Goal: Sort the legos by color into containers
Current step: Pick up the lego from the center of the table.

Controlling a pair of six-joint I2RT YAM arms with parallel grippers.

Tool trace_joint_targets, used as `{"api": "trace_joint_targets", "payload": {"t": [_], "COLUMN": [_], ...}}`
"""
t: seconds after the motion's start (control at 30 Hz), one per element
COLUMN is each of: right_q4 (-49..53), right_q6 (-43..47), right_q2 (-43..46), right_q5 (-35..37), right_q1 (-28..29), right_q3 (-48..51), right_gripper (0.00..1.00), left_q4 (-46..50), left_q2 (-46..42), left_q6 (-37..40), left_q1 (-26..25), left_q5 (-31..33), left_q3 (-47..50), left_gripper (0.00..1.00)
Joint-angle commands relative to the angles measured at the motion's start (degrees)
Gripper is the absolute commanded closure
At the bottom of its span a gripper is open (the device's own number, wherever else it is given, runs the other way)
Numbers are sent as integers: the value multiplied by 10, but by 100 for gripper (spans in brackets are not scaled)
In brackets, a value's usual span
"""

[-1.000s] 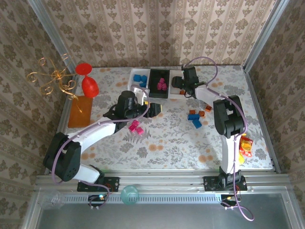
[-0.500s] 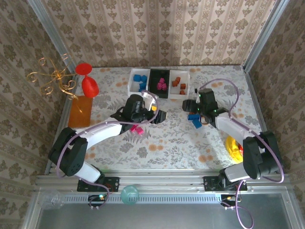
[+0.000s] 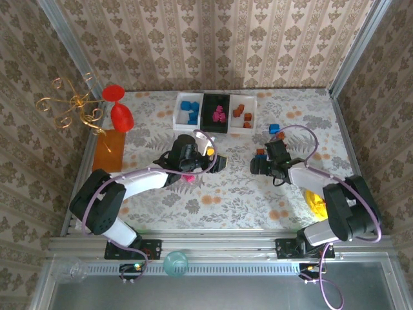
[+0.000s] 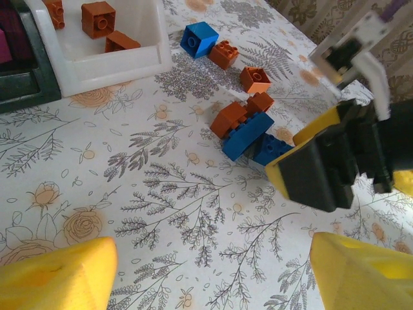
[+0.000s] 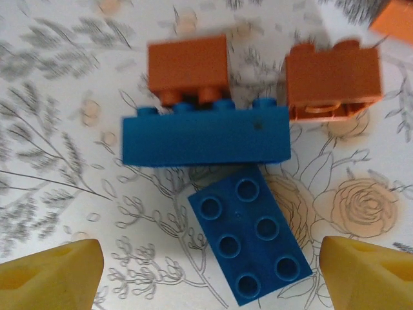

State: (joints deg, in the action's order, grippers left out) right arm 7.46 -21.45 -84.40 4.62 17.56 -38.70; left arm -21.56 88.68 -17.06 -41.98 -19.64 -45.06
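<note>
Blue brick (image 5: 251,252) is found flat on the tabletop (image 5: 77,161) between the spread, empty right jaws, long axis skewed to their closing line (left jaws, also released, are farther off).

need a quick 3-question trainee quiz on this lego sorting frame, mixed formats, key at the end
1. True or false: the right gripper is clamped on a brick.
2. Which colour of bricks lies in the black bin? A blue, B magenta, C orange.
3. How many studs show on the studs-up blue brick under the right gripper?
Key: 1 false, its jaws stand open with nothing held; 2 B; 3 six.
</note>
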Motion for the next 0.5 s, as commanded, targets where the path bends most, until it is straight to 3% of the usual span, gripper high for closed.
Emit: {"api": "trace_joint_targets", "payload": {"t": [0.0, 0.27, 0.47], "right_q4": [-16, 2, 18], "right_q6": [-4, 5, 18], "right_q2": [-40, -86, -97], "right_q5": [7, 12, 44], "right_q1": [1, 38, 74], "right_q3": [-36, -60, -75], "right_gripper": [13, 29, 53], "left_q4": [-18, -14, -13], "left_q2": [-4, -4, 0], "left_q6": [6, 9, 8], "left_q1": [1, 2, 4], "left_q5": [0, 0, -4], "left_q3": [6, 6, 4], "left_gripper": [21, 21, 21]}}
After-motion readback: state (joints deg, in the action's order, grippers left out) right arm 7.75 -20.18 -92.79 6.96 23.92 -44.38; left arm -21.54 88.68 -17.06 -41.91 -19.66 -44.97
